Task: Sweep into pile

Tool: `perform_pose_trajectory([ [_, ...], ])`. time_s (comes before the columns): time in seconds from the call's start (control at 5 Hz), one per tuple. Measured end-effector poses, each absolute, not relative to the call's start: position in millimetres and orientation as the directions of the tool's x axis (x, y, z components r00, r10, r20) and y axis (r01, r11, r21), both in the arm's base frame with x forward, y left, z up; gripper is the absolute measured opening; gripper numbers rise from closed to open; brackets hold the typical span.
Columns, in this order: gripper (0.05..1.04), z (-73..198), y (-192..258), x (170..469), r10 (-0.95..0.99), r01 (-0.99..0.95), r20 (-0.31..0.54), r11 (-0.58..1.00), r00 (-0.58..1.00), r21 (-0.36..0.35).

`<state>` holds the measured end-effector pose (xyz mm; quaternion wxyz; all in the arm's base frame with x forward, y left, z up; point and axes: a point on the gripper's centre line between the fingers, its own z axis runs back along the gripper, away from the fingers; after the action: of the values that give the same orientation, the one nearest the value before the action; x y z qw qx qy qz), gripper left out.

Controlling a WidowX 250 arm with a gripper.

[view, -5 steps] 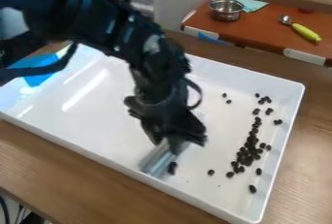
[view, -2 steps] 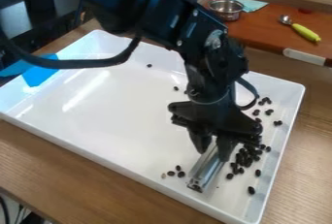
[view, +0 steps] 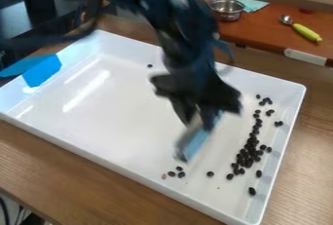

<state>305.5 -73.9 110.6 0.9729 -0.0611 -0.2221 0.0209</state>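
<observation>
Most beans (view: 249,154) are lining the right of the tray (view: 117,114); the claw (view: 199,119) is lifting away left, clamping the metal bar (view: 194,144), and near-side strays (view: 181,174) are needing another sweep!

- Dark beans (view: 251,143): more than thirty in all; the right-hand strip is too crowded for an exact count
- Among them: three in a small group by the pale one, one alone between that group and the strip, one alone near the back wall
- Pale pinkish bean (view: 164,176): one
- White tray (view: 117,159): one
- Bar (view: 193,143): one
- Tool (view: 199,123): one
- Metal pot (view: 226,10): one
- Spoon with yellow-green handle (view: 306,32): one
- Light green cloth (view: 254,5): one
- Blue material (view: 43,71): number of pieces unclear
</observation>
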Motion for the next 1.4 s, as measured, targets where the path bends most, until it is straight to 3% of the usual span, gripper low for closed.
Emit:
perform_pose_trajectory([
  [0.2, 0.333, 131.5, -28.1, 305.2, 0.087, -0.035, 0.452, 0.992, 0.888, -0.121],
  [0.4, 0.333, 164.6, 18.6, 326.3, 0.095, -0.033, 0.509, 0.991, 0.855, -0.130],
  [0.8, 0.333, 125.7, 106.2, 360.8, 0.065, -0.034, 0.517, 0.997, 0.854, -0.069],
  [1.0, 0.333, 112.6, 124.6, 373.3, 0.071, -0.062, 0.501, 0.997, 0.863, -0.034],
  [1.4, 0.333, 102.4, 131.3, 370.7, 0.098, -0.124, 0.455, 0.992, 0.885, 0.026],
])
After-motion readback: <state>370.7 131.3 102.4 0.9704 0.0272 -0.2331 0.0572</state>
